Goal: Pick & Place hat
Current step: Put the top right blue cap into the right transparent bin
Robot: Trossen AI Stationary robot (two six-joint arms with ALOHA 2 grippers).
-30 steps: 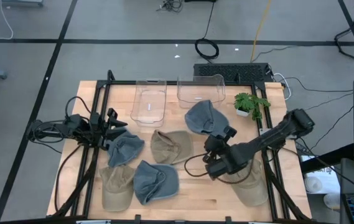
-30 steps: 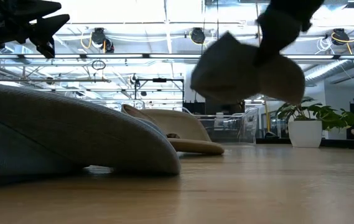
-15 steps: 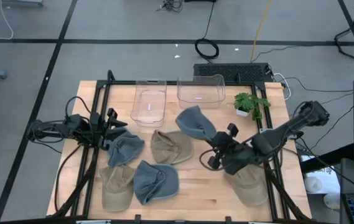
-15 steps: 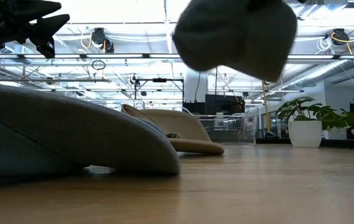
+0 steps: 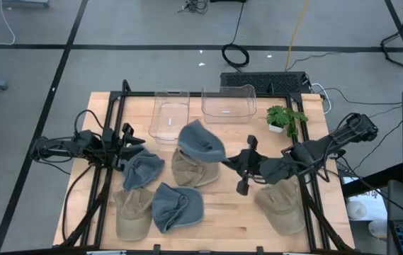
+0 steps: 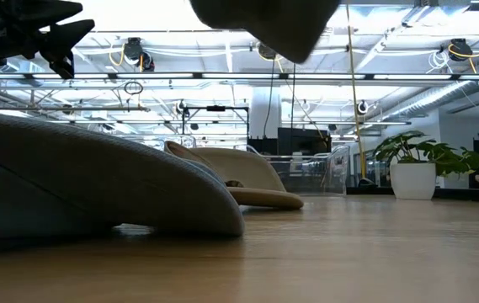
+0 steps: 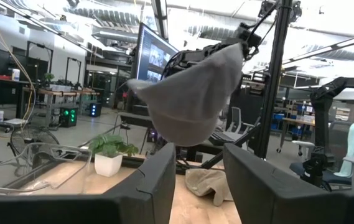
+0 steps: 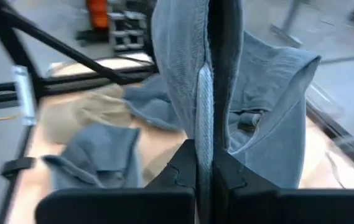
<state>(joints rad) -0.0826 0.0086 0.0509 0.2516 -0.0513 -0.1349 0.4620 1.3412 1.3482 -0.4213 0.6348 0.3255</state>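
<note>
A blue-grey hat point(image 5: 201, 140) hangs in the air above the middle of the table, over a tan hat point(image 5: 194, 170). My right gripper point(image 5: 228, 157) is shut on it and reaches in from the table's right. Only the hat's lower part point(image 6: 264, 21) shows at the top of the low view; in the left wrist view the hat point(image 7: 189, 99) sags below the gripper. My left gripper point(image 5: 136, 138) waits at the table's left edge, open point(image 7: 198, 168), with nothing between its fingers. My right gripper pinches a fold of the hat's cloth point(image 8: 201, 93) between its two shut fingers. The fingers come from the table's right, nearly level and slanting a little downward. The hat is lifted clear of the table and hangs slack beyond and below the fingertips.
Two clear bins point(image 5: 169, 117) point(image 5: 228, 103) stand at the far edge, with a potted plant point(image 5: 286, 117) to their right. Other hats lie on the table: blue ones point(image 5: 143, 168) point(image 5: 176, 207) and tan ones point(image 5: 132, 212) point(image 5: 280, 205).
My right gripper has risen and swung toward the table's left, tipping from pointing steeply down to almost level. The blue-grey hat went with it, climbing higher and moving left until it hangs over the tan hat. The gripper stayed shut.
</note>
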